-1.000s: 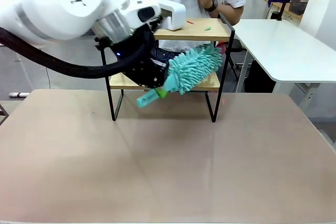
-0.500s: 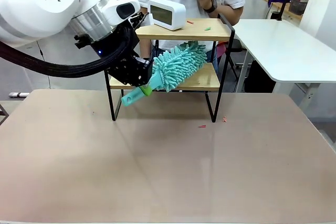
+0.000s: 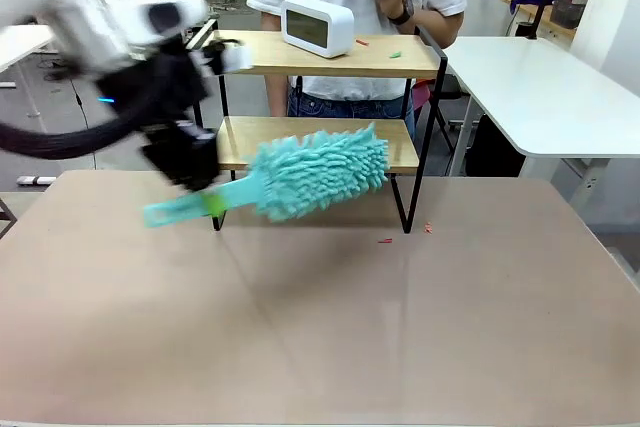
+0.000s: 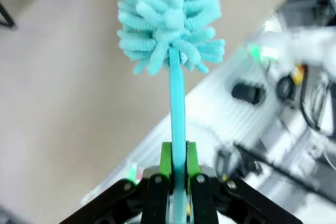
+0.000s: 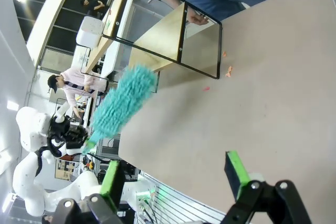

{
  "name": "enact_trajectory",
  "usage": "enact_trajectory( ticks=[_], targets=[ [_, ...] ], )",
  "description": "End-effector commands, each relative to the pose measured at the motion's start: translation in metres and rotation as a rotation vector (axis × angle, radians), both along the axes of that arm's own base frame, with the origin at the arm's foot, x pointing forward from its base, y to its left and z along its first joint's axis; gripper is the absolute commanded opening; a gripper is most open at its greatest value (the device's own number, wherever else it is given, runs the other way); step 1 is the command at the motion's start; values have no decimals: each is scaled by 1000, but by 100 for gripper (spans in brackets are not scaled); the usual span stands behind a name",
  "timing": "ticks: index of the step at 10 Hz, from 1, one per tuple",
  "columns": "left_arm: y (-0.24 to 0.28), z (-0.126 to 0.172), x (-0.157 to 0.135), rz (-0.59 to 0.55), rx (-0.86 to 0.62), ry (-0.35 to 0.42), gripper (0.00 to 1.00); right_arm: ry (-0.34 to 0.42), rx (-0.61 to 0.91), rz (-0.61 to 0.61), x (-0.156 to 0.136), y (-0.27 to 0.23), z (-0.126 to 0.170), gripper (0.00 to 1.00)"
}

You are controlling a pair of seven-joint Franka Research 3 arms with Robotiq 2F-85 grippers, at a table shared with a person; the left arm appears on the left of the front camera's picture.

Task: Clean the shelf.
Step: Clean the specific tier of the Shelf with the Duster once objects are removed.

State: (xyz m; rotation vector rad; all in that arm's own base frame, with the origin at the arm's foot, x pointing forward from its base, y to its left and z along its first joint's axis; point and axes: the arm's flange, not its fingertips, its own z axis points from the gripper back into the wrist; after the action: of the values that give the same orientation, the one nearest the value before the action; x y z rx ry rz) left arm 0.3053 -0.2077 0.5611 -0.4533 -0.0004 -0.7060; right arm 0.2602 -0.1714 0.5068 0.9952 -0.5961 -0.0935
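Left gripper (image 3: 210, 203): clamped on the duster (image 3: 320, 172) by its handle.
Duster axis: laid nearly level, head pointed rightward, in front of the shelf (image 3: 404, 153) lower board.
Right gripper (image 5: 176, 174): fingers spread apart, empty, farther from the shelf.

Left end effector (image 3: 208, 197), duster (image 3: 320, 172) — motion-blurred.
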Motion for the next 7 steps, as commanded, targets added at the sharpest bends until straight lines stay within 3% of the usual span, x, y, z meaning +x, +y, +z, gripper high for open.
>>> enact_trajectory(
  ticks=[1,2,4,5,7],
  targets=[
    [96,39,-51,-59,-49,-35,12,-35,8,6,3,1,1,100],
    [137,48,-75,-3,-123,-88,12,-35,8,6,3,1,1,100],
    [219,49,-118,216,-289,-183,12,-35,8,6,3,1,1,100],
    [260,42,-131,385,-303,-180,12,-35,8,6,3,1,1,100],
    [308,37,-130,648,-464,-133,12,-35,8,6,3,1,1,100]
  ],
)
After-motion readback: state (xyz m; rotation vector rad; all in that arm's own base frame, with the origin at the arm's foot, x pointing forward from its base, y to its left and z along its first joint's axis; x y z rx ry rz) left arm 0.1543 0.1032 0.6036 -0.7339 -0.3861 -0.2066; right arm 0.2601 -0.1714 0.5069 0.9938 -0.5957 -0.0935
